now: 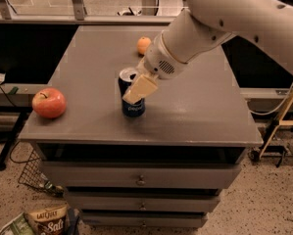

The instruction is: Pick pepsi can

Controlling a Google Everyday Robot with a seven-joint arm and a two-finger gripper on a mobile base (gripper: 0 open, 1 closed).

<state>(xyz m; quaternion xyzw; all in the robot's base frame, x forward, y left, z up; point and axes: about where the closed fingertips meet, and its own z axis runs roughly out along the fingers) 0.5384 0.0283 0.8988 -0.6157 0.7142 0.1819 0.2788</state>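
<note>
The pepsi can [132, 107] stands on the grey cabinet top [200, 111], a little left of centre near the front. It is dark blue with white lettering and a silver top. My gripper [135, 85] is down at the can, its cream tip lying across the can's upper right side and hiding part of it. The white arm [219, 23] reaches in from the upper right.
A red apple [49, 103] lies at the front left edge of the top. A small orange fruit [144, 45] sits at the back, behind the can. Drawers [141, 179] are below the top. A wire basket [31, 175] and a snack bag [48, 220] are on the floor at the left.
</note>
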